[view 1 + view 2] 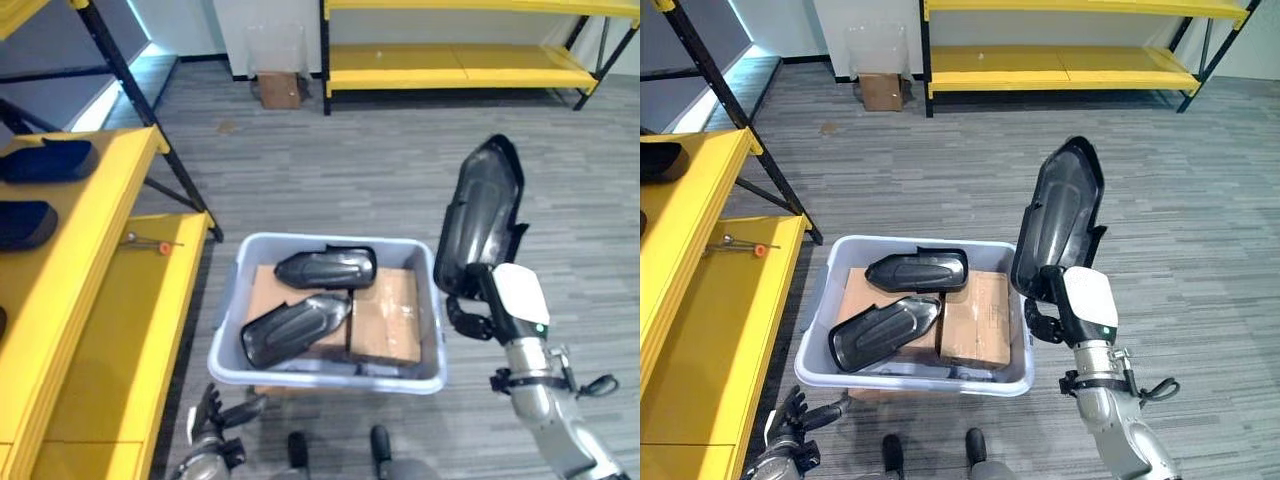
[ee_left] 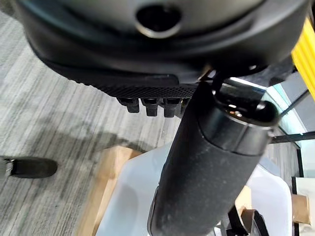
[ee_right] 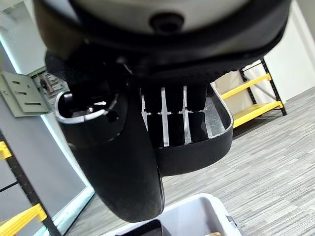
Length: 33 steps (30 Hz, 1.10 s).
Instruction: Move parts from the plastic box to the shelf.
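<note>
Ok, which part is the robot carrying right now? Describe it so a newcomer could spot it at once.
Start at the pale plastic box on a cardboard box in front of the robot, with two black parts lying on cardboard inside. Just past its right rim, the right hand has its fingers curled round a third black part. That one alone stands upright in the air, outside the box.

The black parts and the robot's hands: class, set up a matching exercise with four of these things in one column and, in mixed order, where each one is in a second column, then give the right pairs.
Things:
1. black part standing upright
2. two black parts
3. left hand
4. dark parts

Places:
A. on the yellow shelf
B. low beside the near left corner of the plastic box, fingers relaxed
C. lying on cardboard inside the plastic box
D. held up in the right hand, to the right of the box

Pairs: 1-D, 2-C, 3-B, 4-A
</note>
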Motion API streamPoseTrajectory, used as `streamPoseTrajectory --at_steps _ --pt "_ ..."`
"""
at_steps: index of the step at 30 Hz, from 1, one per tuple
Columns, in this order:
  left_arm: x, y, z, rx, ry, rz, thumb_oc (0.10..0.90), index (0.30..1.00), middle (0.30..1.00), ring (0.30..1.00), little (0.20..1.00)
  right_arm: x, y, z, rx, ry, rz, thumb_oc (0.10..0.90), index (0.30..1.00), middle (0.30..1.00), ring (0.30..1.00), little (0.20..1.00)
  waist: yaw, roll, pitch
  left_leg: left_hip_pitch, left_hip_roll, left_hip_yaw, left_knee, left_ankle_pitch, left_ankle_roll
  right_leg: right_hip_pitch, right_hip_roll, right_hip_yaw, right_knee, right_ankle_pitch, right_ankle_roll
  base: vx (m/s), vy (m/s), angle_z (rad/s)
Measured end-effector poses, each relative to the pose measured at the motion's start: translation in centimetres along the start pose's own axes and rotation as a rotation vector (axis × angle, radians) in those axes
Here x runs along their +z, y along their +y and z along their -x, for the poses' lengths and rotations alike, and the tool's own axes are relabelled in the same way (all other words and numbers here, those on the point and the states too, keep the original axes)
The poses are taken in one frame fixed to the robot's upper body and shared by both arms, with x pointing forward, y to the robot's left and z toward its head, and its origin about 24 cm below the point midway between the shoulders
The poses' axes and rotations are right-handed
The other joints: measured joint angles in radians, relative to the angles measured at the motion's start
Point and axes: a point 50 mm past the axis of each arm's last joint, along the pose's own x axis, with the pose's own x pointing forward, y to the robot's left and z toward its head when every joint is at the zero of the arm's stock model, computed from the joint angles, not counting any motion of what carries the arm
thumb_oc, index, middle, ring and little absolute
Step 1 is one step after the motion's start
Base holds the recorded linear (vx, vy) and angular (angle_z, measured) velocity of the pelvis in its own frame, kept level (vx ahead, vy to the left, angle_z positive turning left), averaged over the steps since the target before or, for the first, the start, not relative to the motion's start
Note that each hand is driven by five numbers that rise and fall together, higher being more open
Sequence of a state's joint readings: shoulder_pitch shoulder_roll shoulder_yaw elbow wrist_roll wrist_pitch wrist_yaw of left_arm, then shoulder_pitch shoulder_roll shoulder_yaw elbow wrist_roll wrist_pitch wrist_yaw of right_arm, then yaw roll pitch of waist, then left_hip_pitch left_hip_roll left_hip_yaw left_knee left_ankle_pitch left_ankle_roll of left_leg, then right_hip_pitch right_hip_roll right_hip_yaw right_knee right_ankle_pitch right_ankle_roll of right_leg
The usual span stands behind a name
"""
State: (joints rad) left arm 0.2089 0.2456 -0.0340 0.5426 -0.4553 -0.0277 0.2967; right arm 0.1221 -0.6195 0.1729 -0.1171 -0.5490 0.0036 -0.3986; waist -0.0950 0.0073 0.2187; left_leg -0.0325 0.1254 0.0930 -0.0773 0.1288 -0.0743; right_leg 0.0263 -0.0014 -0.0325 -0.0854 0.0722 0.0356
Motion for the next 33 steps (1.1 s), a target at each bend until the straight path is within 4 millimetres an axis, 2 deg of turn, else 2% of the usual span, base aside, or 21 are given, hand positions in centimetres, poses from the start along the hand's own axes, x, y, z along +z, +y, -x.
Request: streamPoseTrajectory --at_steps 4,6,7,8,9,10,11,13,15,16,17,18,19,21,22,24,27,31,33 --pt "-0.6 -0.6 0.2 -0.008 0.022 0.016 0.900 1.000 1.000 1.000 1.000 -0.4 -0.4 0.0 0.009 -0.007 0.034 0.400 0.300 0.300 0.300 0.300 0.021 0.031 0.001 -0.032 0.029 -0.072 0.003 0.026 -0.027 -0.002 0.036 -0.076 0.025 -0.016 -0.038 -0.12 -0.109 0.52" --pt "-0.9 -1.1 0.4 -0.020 0.031 0.020 0.900 1.000 1.000 1.000 1.000 -0.6 -0.7 -0.1 0.012 -0.016 0.055 0.400 0.300 0.300 0.300 0.300 0.031 0.053 0.004 -0.049 0.041 -0.082 0.005 0.005 -0.010 -0.002 0.043 -0.122 0.044 -0.030 -0.052 -0.11 -0.043 0.70" --pt "-0.8 -1.3 0.3 -0.027 0.028 0.016 0.900 1.000 1.000 1.000 1.000 -0.6 -0.7 0.0 0.015 -0.014 0.056 0.400 0.300 0.300 0.300 0.300 0.034 0.055 0.005 -0.055 0.048 -0.052 0.007 -0.028 0.005 -0.003 0.038 -0.149 0.056 -0.035 -0.062 -0.08 -0.023 0.91" --pt "-0.6 -1.3 0.2 -0.030 0.023 0.008 0.900 1.000 1.000 1.000 1.000 -0.8 -0.5 0.3 0.027 -0.007 0.058 0.400 0.300 0.300 0.300 0.300 0.037 0.041 0.009 -0.056 0.049 0.018 0.008 -0.108 0.036 -0.003 0.005 -0.194 0.073 -0.046 -0.075 -0.07 -0.008 1.12" --pt "-0.1 -1.5 0.0 -0.031 0.012 0.008 0.900 1.000 1.000 1.000 1.000 -0.9 -0.5 0.5 0.032 0.001 0.058 0.400 0.300 0.300 0.300 0.300 0.034 0.009 0.022 -0.075 0.051 0.075 0.088 -0.108 0.043 -0.011 -0.031 -0.225 0.081 -0.073 -0.084 -0.05 0.014 1.02" --pt "-0.1 -1.5 0.0 -0.031 0.011 0.009 0.900 1.000 1.000 1.000 1.000 -0.9 -0.5 0.5 0.030 -0.004 0.056 0.400 0.300 0.300 0.300 0.300 0.042 0.011 0.020 -0.084 0.047 0.090 0.149 -0.112 0.041 -0.019 -0.044 -0.235 0.093 -0.077 -0.086 -0.06 0.029 0.73" --pt "-0.3 -1.4 0.0 -0.030 0.017 0.006 0.900 1.000 1.000 1.000 1.000 -0.8 -0.5 0.6 0.031 -0.004 0.053 0.400 0.300 0.300 0.300 0.300 0.047 0.002 0.026 -0.085 0.052 0.096 0.229 -0.133 0.044 -0.016 -0.066 -0.276 0.105 -0.070 -0.098 -0.05 0.065 0.63" --pt "-0.1 -2.1 -0.2 -0.048 0.015 -0.006 0.900 1.000 1.000 1.000 1.000 -1.4 -0.5 1.7 0.032 0.037 0.046 0.400 0.300 0.300 0.300 0.300 0.012 -0.009 0.029 -0.100 0.056 0.131 0.366 -0.174 0.009 -0.001 -0.106 -0.364 0.106 -0.072 -0.076 0.01 0.116 1.16" --pt "0.9 -2.8 -0.3 -0.074 -0.019 0.001 0.900 1.000 1.000 1.000 1.000 -1.9 -0.8 2.2 0.018 0.069 0.045 0.400 0.300 0.300 0.300 0.300 -0.005 0.004 0.028 -0.091 0.093 0.151 0.342 -0.178 0.008 -0.028 -0.115 -0.400 0.124 -0.081 -0.062 0.10 0.153 1.00" --pt "0.9 -3.1 -0.3 -0.082 -0.021 0.002 0.900 1.000 1.000 1.000 1.000 -2.1 -1.0 2.2 0.006 0.083 0.044 0.400 0.300 0.300 0.300 0.300 -0.013 0.034 0.023 -0.044 0.102 0.144 0.224 -0.140 -0.005 -0.044 -0.108 -0.411 0.139 -0.084 -0.044 0.15 0.210 0.47" --pt "0.8 -3.3 -0.2 -0.088 -0.015 0.003 0.900 1.000 1.000 1.000 1.000 -2.2 -1.1 2.2 -0.006 0.097 0.042 0.400 0.300 0.300 0.300 0.300 -0.013 0.047 0.027 -0.015 0.100 0.152 0.174 -0.131 -0.001 -0.044 -0.103 -0.415 0.143 -0.081 -0.035 0.18 0.287 0.24" --pt "0.6 -3.4 -0.2 -0.091 -0.010 0.001 0.900 1.000 1.000 1.000 1.000 -2.4 -1.2 2.2 -0.015 0.109 0.040 0.400 0.300 0.300 0.300 0.300 -0.013 0.058 0.026 0.018 0.097 0.162 0.121 -0.132 -0.020 -0.051 -0.105 -0.413 0.164 -0.090 -0.022 0.15 0.277 -0.02" --pt "0.7 -3.0 -0.2 -0.083 -0.010 -0.004 0.900 1.000 1.000 1.000 1.000 -2.4 -1.1 2.3 -0.013 0.115 0.033 0.400 0.300 0.300 0.300 0.300 -0.001 0.033 0.030 0.034 0.056 0.174 0.110 -0.131 -0.019 -0.059 -0.134 -0.381 0.170 -0.087 0.003 0.14 0.265 -0.01" --pt "0.8 -2.9 -0.2 -0.082 -0.015 -0.004 0.900 1.000 1.000 1.000 1.000 -2.3 -1.1 2.2 -0.016 0.115 0.031 0.400 0.300 0.300 0.300 0.300 0.000 0.028 0.030 0.025 0.038 0.176 0.111 -0.138 -0.008 -0.056 -0.154 -0.379 0.163 -0.079 0.016 0.12 0.224 0.07" --pt "1.3 -3.0 -0.2 -0.088 -0.037 0.000 0.900 1.000 1.000 1.000 1.000 -2.3 -1.1 2.2 -0.018 0.114 0.031 0.400 0.300 0.300 0.300 0.300 0.002 0.027 0.030 0.017 0.003 0.173 0.110 -0.148 0.012 -0.054 -0.183 -0.377 0.144 -0.063 0.038 0.08 0.186 0.12" --pt "1.7 -2.7 -0.2 -0.076 -0.052 0.016 0.900 1.000 1.000 1.000 1.000 -2.2 -1.1 2.1 -0.019 0.110 0.027 0.400 0.300 0.300 0.300 0.300 0.021 0.027 0.030 0.015 -0.022 0.175 0.110 -0.156 0.026 -0.054 -0.200 -0.363 0.124 -0.047 0.047 0.07 0.169 0.05" --pt "2.0 -2.1 -0.3 -0.051 -0.064 0.031 0.900 1.000 1.000 1.000 1.000 -2.0 -1.3 1.6 -0.025 0.098 0.024 0.400 0.300 0.300 0.300 0.300 0.027 0.027 0.029 0.003 -0.042 0.172 0.113 -0.162 0.037 -0.052 -0.215 -0.339 0.101 -0.033 0.051 0.05 0.116 0.14" --pt "2.0 -1.6 -0.2 -0.034 -0.069 0.033 0.900 1.000 1.000 1.000 1.000 -1.5 -1.4 0.8 -0.029 0.077 0.017 0.400 0.300 0.300 0.300 0.300 0.050 0.022 0.029 -0.022 -0.049 0.159 0.130 -0.164 0.040 -0.041 -0.217 -0.319 0.058 -0.006 0.051 0.04 0.149 0.14" --pt "2.3 -1.6 -0.2 -0.033 -0.078 0.037 0.900 1.000 1.000 1.000 1.000 -0.7 -1.4 -0.2 -0.043 0.045 0.008 0.400 0.300 0.300 0.300 0.300 0.049 0.006 0.030 -0.075 -0.055 0.147 0.196 -0.170 0.044 -0.042 -0.226 -0.317 0.044 0.010 0.043 0.04 0.140 0.30"
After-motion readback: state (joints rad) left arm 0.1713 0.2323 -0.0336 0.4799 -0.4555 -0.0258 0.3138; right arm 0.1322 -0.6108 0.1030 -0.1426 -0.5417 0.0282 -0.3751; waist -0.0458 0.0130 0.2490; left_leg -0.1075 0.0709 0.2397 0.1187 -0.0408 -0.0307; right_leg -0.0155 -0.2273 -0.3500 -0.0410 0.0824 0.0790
